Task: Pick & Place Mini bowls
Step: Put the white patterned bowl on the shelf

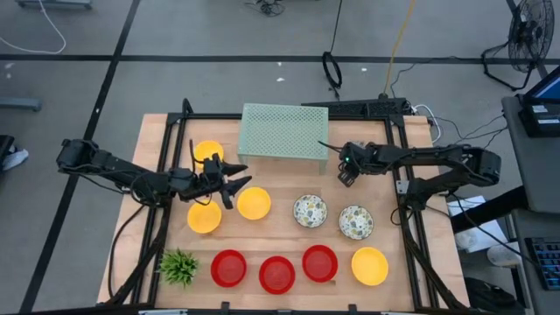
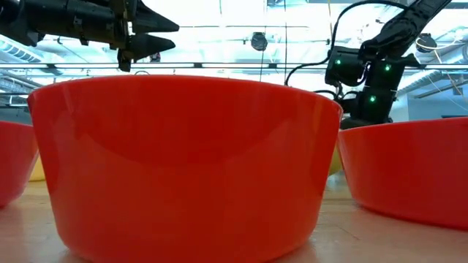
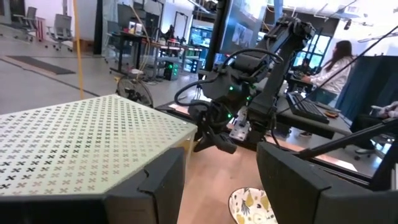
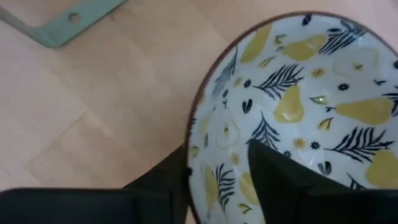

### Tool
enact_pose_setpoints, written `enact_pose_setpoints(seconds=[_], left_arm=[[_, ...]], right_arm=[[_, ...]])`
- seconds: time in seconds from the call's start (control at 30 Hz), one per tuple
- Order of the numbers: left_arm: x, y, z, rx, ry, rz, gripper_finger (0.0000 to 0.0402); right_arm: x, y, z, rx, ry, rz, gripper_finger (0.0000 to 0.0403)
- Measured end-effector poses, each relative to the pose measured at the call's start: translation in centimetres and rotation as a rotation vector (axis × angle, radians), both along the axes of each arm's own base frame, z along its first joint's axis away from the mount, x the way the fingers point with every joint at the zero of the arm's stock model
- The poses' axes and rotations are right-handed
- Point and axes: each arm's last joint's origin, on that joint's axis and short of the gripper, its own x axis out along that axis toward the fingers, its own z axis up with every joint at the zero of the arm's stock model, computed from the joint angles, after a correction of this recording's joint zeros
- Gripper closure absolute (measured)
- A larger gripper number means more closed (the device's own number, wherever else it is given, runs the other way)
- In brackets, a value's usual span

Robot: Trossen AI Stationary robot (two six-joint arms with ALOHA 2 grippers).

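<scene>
- While the left gripper (image 1: 234,184) hangs among three of the yellow mini bowls, its fingers are spread wide and hold nothing.
- Those three yellow bowls lie on the table (image 1: 280,238): one (image 1: 208,153) near the pale green mesh stand (image 1: 284,131), one (image 1: 254,203) just beside the gripper's tips, and one (image 1: 205,216) next to it.
- Seen from the table-top camera, the left gripper (image 2: 150,35) is well above the wood.
- The right gripper (image 1: 346,173) is at the right end of the mesh stand, over a patterned bowl.
- Its fingers (image 4: 283,180) are closing with the bowl's rim between them; its wrist camera looks onto a whitish bowl (image 4: 298,93) patterned with pears and leaves.
- Two more patterned bowls (image 1: 310,211) (image 1: 355,222) sit side by side in the middle of the table.
- Three red bowls (image 1: 228,268) (image 1: 276,274) (image 1: 319,262) form a row along the near edge, with a fourth yellow bowl (image 1: 369,266) at its right end.
- A small green spiky plant (image 1: 179,265) stands at the row's left end.
</scene>
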Motion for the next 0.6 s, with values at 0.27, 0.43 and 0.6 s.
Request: enact_pose_setpoints(seconds=[0.27,0.43,0.6], left_arm=[[0.0,0.0,0.0,0.023,0.006,0.002,0.0201],[0.0,0.0,0.0,0.031,0.009,0.003,0.0201],[0.0,0.0,0.0,0.031,0.009,0.004,0.0201]], right_arm=[[-0.1,-0.1,0.1,-0.029,0.009,-0.015,0.0392],[-0.2,0.0,1.9,-0.109,-0.014,-0.027,0.0398],[0.7,-0.2,7.4,-0.236,-0.167,-0.011,0.0400]])
